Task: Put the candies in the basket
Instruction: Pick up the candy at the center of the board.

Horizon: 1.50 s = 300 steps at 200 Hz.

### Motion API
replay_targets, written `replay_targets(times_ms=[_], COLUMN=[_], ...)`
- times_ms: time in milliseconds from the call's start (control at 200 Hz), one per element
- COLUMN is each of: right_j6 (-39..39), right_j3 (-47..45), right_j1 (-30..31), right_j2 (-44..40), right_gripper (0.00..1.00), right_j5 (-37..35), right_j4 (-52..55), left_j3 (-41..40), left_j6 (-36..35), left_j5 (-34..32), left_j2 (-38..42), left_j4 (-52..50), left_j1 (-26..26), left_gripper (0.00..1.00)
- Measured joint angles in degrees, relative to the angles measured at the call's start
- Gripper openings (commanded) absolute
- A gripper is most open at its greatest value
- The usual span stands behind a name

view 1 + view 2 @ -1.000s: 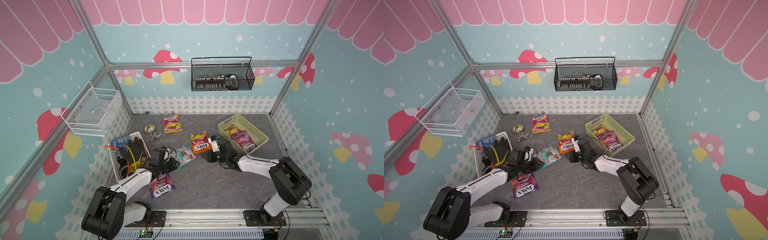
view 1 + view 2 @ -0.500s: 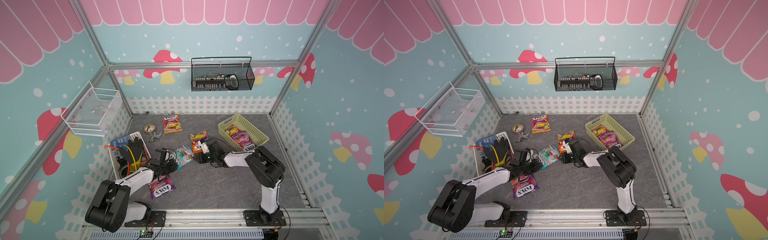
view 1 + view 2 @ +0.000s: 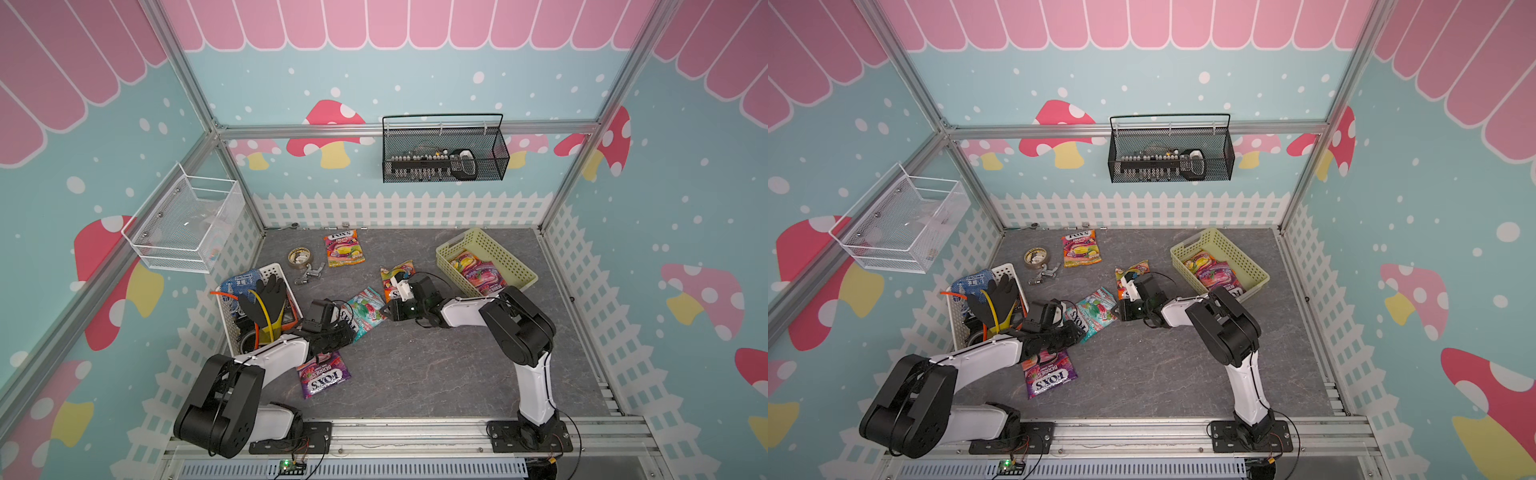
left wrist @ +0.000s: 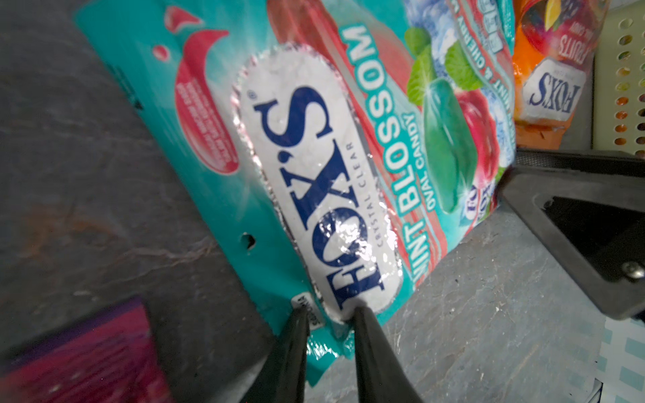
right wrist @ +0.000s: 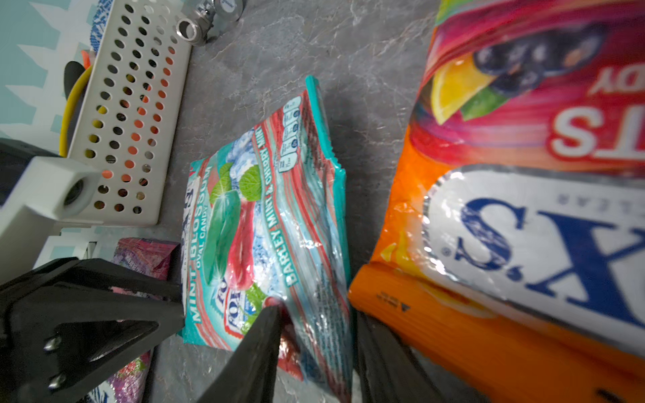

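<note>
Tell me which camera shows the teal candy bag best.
Left wrist: the teal candy bag fills the picture, print readable. Right wrist shows it whole, crumpled, partly behind a finger. Both top views show it small, between the arms.

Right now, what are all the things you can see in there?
teal candy bag: one, teal, floor middle
orange candy bags: two, orange, floor back and middle
purple candy bag: one, purple, floor front
basketed bags: two, orange-pink and purple, inside basket
basket: one, yellow-green, floor right
white basket: one, white, floor left
wire baskets: two, black on back wall, white on left wall
tape roll: one, floor back
metal fitting: one, silver, beside tape
left fingers: two, black, at teal bag's end
right fingers: two, black, astride its other end
</note>
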State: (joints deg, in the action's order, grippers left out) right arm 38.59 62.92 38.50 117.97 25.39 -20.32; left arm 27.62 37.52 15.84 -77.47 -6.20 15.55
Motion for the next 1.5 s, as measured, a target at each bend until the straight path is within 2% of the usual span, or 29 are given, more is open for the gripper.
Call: replay_targets(times_ms=[210, 465, 550, 805, 1041, 1151, 1271, 1501], right_j6=[1.3, 2.1, 2.0, 1.2, -0.5, -1.0, -1.6, -1.2], right_j3=[-2.5, -3.4, -4.0, -7.1, -7.7, -7.7, -7.8, -8.3], right_j1=[-0.3, -0.3, -0.3, -0.2, -0.2, -0.2, -0.2, -1.2], right_j2=[0.0, -0.4, -1.3, -7.2, -16.1, -20.3, -25.2, -34.5], right_gripper=[0.34, 0.11, 0.00, 0.00, 0.00, 0.00, 0.00, 0.00], right_j5=[4.0, 6.7, 7.3, 9.8, 10.6, 10.4, 9.4, 5.0], right_j4=[-4.0, -6.5, -6.9, -7.1, -4.5, -2.8, -0.2, 2.9], left_j3=[0.0, 0.1, 0.1, 0.1, 4.0, 7.7, 11.2, 12.9], left_j6=[0.0, 0.0, 0.0, 0.0, -0.7, -2.1, -4.8, -8.3], left_j5=[0.0, 0.1, 0.3, 0.9, 1.4, 2.0, 3.1, 6.9], left_j2=[-0.3, -0.5, -0.5, 1.3, 11.3, 16.8, 21.3, 25.5], left_j4=[0.3, 0.7, 0.8, -0.2, -5.5, -6.6, -7.5, -8.7], left_j1=[0.0, 0.0, 0.0, -0.2, -1.5, -1.7, -1.7, -1.8], left_gripper=[0.28, 0.30, 0.30, 0.37, 0.57, 0.72, 0.98, 0.99])
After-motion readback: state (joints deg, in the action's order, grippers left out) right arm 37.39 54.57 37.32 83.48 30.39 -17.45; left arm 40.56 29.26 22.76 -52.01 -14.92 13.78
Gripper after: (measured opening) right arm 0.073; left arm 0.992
